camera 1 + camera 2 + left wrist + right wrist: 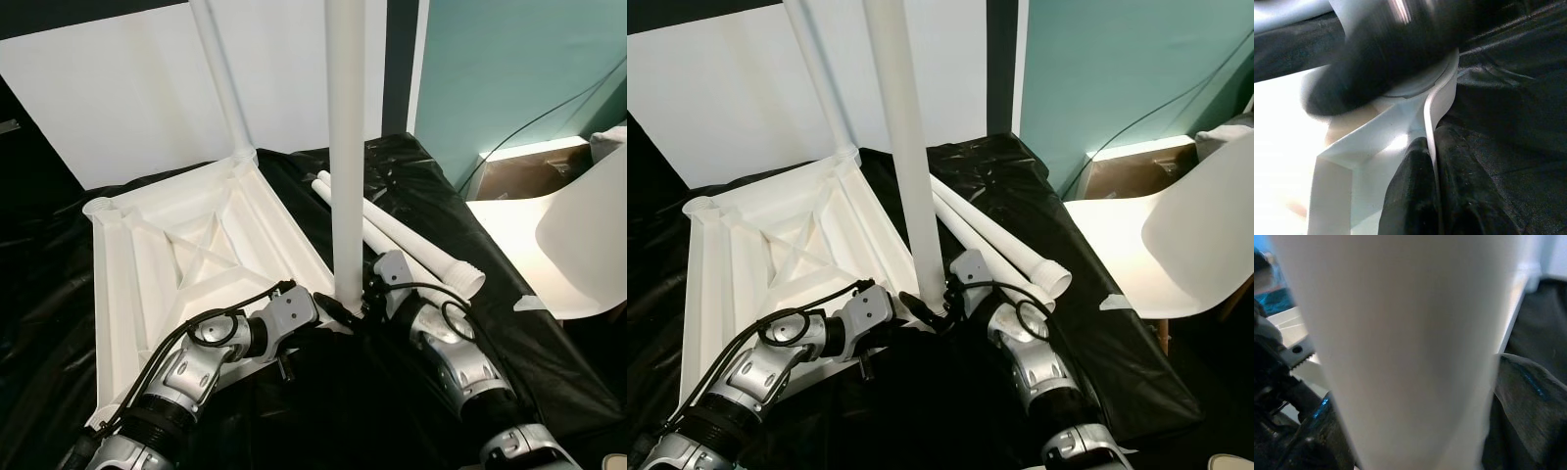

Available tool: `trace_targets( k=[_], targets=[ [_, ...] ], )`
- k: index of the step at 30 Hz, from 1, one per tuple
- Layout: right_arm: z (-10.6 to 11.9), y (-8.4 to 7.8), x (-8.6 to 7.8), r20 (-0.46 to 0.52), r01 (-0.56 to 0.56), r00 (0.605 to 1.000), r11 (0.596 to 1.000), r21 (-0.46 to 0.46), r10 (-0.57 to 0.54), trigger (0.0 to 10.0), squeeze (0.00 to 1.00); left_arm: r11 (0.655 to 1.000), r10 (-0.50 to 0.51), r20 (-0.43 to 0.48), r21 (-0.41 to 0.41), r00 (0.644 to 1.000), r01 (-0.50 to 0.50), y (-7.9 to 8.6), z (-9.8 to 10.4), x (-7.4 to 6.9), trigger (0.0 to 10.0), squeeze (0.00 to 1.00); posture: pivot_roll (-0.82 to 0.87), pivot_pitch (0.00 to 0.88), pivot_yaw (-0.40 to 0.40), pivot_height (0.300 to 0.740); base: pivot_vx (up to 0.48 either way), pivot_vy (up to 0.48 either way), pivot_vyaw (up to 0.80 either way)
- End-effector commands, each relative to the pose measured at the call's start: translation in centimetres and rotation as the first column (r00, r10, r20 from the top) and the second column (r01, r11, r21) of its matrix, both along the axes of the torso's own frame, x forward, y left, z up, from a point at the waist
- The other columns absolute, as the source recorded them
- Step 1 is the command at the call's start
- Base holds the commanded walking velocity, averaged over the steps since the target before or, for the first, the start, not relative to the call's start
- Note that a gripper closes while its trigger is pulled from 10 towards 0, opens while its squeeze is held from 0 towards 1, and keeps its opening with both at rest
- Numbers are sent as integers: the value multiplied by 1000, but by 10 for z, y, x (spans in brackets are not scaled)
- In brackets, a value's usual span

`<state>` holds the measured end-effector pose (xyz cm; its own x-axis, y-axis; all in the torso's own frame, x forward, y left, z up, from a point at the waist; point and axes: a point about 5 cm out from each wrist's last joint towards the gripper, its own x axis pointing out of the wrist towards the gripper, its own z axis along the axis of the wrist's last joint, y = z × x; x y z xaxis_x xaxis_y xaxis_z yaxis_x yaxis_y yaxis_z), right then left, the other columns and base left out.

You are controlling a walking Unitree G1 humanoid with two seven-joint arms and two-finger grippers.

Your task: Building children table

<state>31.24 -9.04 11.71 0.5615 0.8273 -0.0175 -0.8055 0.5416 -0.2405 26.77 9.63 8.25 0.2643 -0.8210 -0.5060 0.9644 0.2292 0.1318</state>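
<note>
We see the right gripper (364,302) clamped on the upright white plastic leg (345,147); the left gripper (1432,196) pinches the upturned white tabletop's (196,255) rim.

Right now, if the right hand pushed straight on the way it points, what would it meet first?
The upright white leg: the right hand is already at its base, so nothing else lies between them. Depth beyond is unclear.

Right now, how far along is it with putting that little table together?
About halfway. One leg already stands in the far corner of the upturned tabletop. The right gripper holds a second leg upright at the near corner, while the left gripper pinches the tabletop's edge. Two loose legs wait on the black sheet.
</note>
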Motion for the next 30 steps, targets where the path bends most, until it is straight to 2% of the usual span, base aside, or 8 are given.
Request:
trace_targets(
  k=[1,6,7,13,22,25,26,30],
  targets=[
    [-3,2,-2,-10,-25,1000,1000,5,25,10000,0,996,-41,-251,72,967,61,2,-52,-33,10000,0,95,0,34,740,0,0,0],
    [4,-2,5,-6,-113,994,992,-59,113,10000,0,996,-36,-248,73,968,56,3,-52,-33,10000,0,104,0,28,740,0,0,0],
    [4,-5,6,-26,-163,987,982,-97,161,0,0,996,-32,-248,72,968,51,3,-52,-33,10000,0,108,0,26,740,0,0,0],
    [4,-13,9,-85,-235,971,958,-164,224,0,0,997,-19,-248,72,969,38,6,-52,-33,10000,0,115,0,24,740,0,0,0],
    [3,-21,11,-94,-184,981,972,-145,172,0,0,996,-27,-250,72,968,46,4,-53,-34,10000,0,103,0,29,740,0,0,0],
    [-1,-15,7,1,82,997,996,23,-82,0,0,996,-33,-247,72,968,53,2,-52,-35,10000,0,102,0,26,740,0,0,0],
    [-4,-14,3,18,192,981,977,98,-194,0,0,996,-34,-247,72,968,54,2,-52,-35,10000,0,104,0,27,740,0,0,0],
    [-8,-12,-7,19,342,935,918,200,-353,0,0,996,-36,-248,72,968,55,2,-52,-36,10000,0,103,0,33,740,0,0,0]
  ],
)
